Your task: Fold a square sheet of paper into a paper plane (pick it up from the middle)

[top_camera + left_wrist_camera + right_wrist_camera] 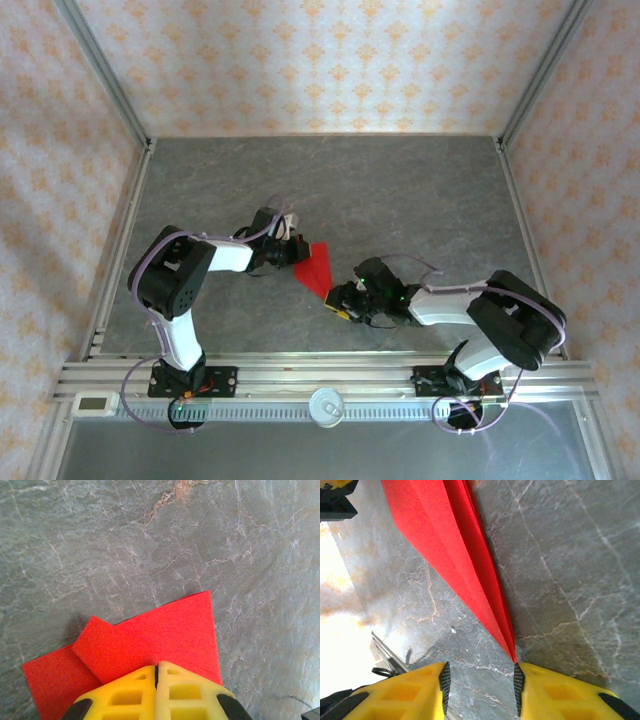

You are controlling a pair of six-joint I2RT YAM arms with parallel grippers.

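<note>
1. On the desk (400, 190), at its middle, lies the red paper plane (316, 268), folded narrow.
2. Left hand (157, 667), clenched, rests on its wide end.
3. Right hand (480, 672) is released, fingers (560, 695) straddling the pointed nose; it should close squarely on the crease, without dragging.

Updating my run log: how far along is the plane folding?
Done: the red paper sheet is already creased into a narrow layered dart. In hand: left claw shut at its wide end, right claw open at its tip. Remaining: probably wing folds and release.
</note>
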